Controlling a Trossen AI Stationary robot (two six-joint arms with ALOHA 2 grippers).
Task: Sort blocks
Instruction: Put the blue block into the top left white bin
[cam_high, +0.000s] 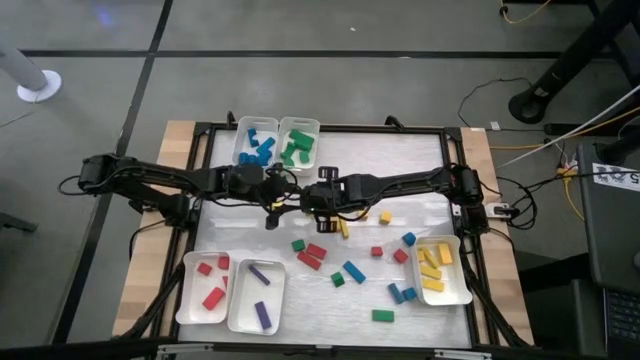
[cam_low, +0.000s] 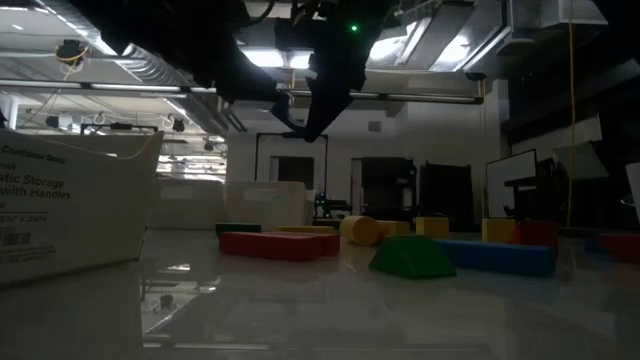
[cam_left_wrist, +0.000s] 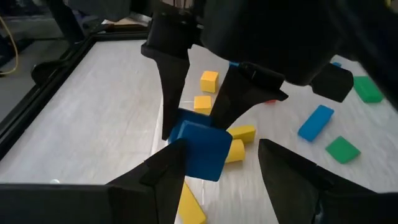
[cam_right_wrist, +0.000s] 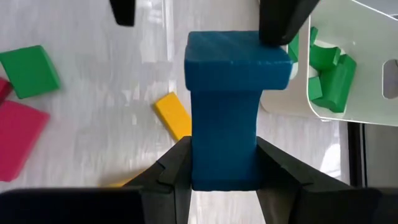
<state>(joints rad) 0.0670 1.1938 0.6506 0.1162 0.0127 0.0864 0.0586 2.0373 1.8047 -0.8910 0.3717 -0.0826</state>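
In the low view, a white box (cam_low: 70, 205) stands at the left side of the table, and on its side some printed text is partly visible. The readable words are "Storage" and, under it, "with Handles". Above them one line is cut and seems to end with "Container Store", but this is not sure. Under the words there is a small barcode with digits too small to read. No other text can be read in the other views
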